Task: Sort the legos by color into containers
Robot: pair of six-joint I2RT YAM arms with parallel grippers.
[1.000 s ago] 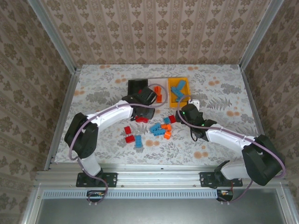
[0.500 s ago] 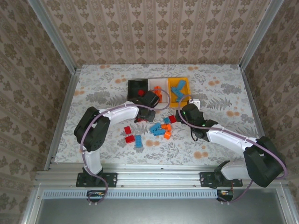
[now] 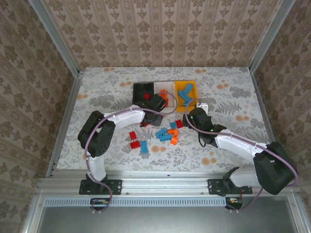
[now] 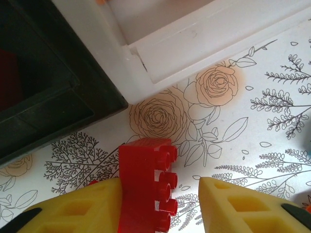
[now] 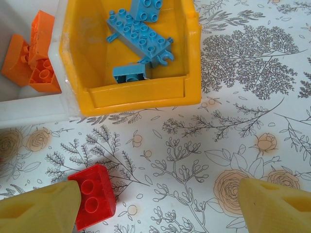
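Note:
My left gripper (image 4: pixel 160 204) is low over the table just in front of the black container (image 4: pixel 53 97) and the white container (image 4: pixel 160 53). It is open around a red lego (image 4: pixel 143 179). The lego's flat side lies against the left finger, and a gap separates its studs from the right finger (image 4: pixel 233 208). My right gripper (image 5: pixel 158 204) is wide open in front of the yellow-orange container (image 5: pixel 141 94), which holds blue legos (image 5: pixel 141 36). A small red lego (image 5: pixel 95 196) lies beside its left finger. Orange legos (image 5: pixel 34 58) sit in the white container.
From above, the three joined containers (image 3: pixel 187 103) stand mid-table. Loose blue, orange and red legos (image 3: pixel 167 133) lie between the arms. Two red legos (image 3: pixel 134 141) and a blue one (image 3: pixel 144 147) lie nearer the left arm. Metal rails edge the table.
My left arm's gripper came down closer to the table. The right arm has not moved.

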